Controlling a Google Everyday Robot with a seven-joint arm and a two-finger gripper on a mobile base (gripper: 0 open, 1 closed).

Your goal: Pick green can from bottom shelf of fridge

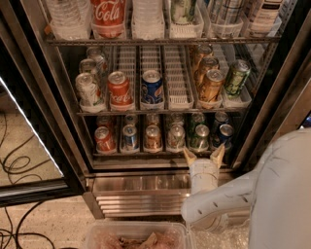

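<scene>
This looks like an office break corner or a lab: a glass-door drinks fridge (141,190) full of cans (120,90), loose cables (14,163) on the speckled floor (53,224), and a robot gripper (203,156), fingers apart, before the bottom shelf (146,154).

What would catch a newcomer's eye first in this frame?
The open fridge fills the view, its racks lined with drink cans and a red Coca-Cola bottle on the top rack. At lower right, the robot's white arm points at the bottom shelf. Its hand is open just in front of the shelf lip, fingertips spread below the green can, fifth lane from the left.
</scene>
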